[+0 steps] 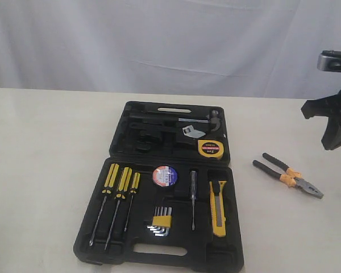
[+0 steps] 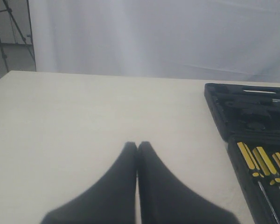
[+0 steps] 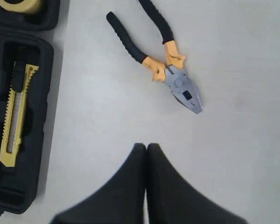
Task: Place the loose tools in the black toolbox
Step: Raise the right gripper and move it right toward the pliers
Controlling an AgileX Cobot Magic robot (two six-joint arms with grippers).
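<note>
The black toolbox [image 1: 91, 239] lies open in the middle of the table. In its slots sit the yellow-black utility knife [image 1: 217, 207], the round yellow tape measure [image 1: 210, 149] and the black tape roll [image 1: 164, 176]. The pliers [image 1: 288, 174] with black-orange handles lie loose on the table to the right of the box. My right gripper [image 3: 146, 146] hovers above the table near the pliers [image 3: 159, 54], shut and empty; the knife [image 3: 16, 116] shows beside it. My left gripper [image 2: 137, 144] is shut and empty over bare table left of the toolbox [image 2: 233, 122].
Three yellow-black screwdrivers [image 1: 119, 187], a hex key set [image 1: 161, 220] and a thin tester screwdriver [image 1: 193, 196] fill other slots. A hammer [image 1: 202, 119] rests in the lid. The right arm [image 1: 335, 114] stands at the right edge. A white curtain hangs behind the table.
</note>
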